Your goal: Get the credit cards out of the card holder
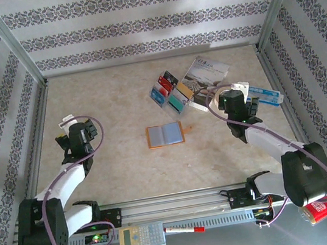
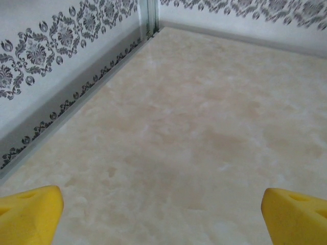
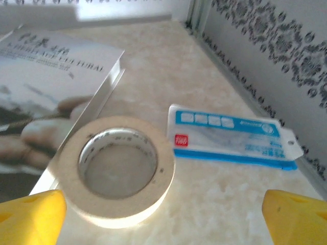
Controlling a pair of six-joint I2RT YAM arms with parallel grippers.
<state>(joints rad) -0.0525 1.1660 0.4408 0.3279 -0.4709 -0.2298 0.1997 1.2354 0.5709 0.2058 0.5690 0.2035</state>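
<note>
2 grippers: left gripper and right gripper both have jaws wide apart, holding nothing.
card holder: lies open mid-table, credit cards near, farther back.
my worry: I could bump the tape roll and push it.

White-black arms, purple cables, yellow claw fingers
</note>
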